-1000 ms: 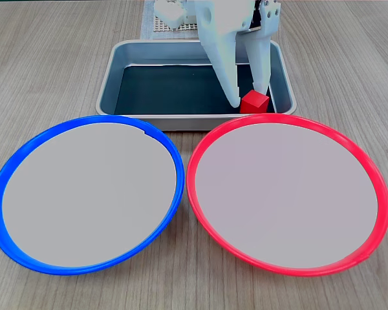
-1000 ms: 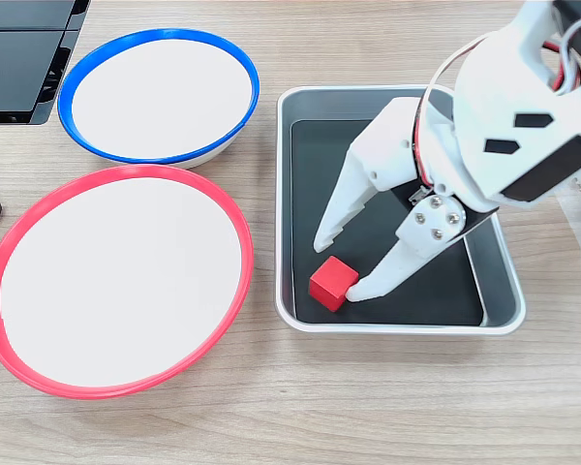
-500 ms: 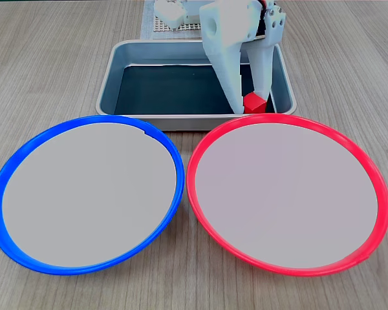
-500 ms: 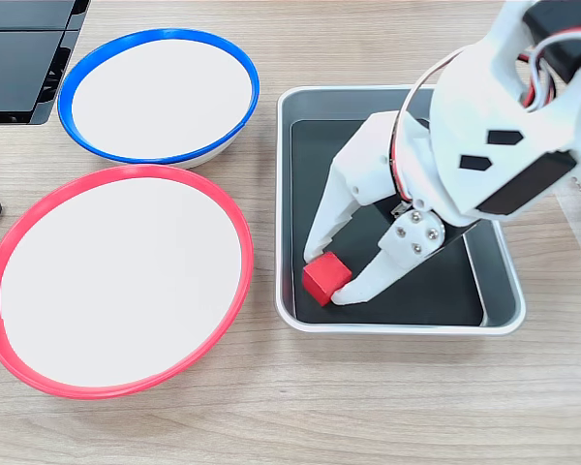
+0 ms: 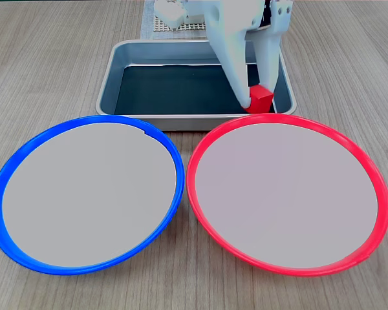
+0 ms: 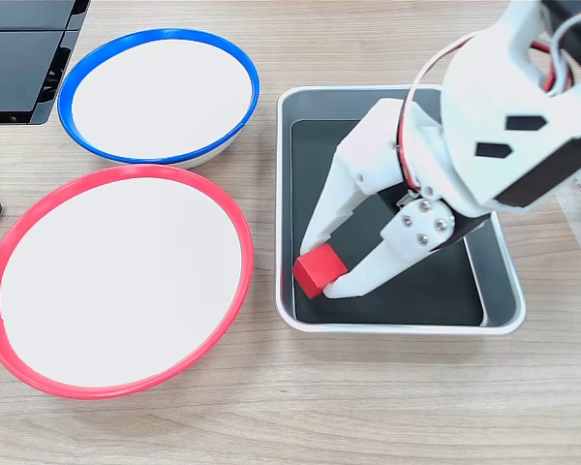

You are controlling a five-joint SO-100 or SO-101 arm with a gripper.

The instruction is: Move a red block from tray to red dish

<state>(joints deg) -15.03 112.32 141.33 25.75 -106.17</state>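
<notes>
The red block (image 5: 260, 99) (image 6: 318, 273) is a small cube held just over the dark bottom of the silver tray (image 5: 110, 84) (image 6: 397, 328), at the corner closest to the red dish. My white gripper (image 5: 253, 102) (image 6: 320, 270) reaches down into the tray and is shut on the block, with one finger pressed on each side. In both fixed views the red dish (image 5: 288, 194) (image 6: 116, 281), pale grey with a bright red rim, lies bare just outside the tray's wall.
A same-sized blue-rimmed plate (image 5: 87, 194) (image 6: 160, 92) lies beside the red dish. A black device (image 6: 24, 58) sits at the table's top left in a fixed view. A white perforated base (image 5: 171, 22) stands behind the tray. Wooden tabletop surrounds everything.
The fingers have shut on the red block. Gripper and block have shifted together toward the tray corner by the red dish and risen slightly.
</notes>
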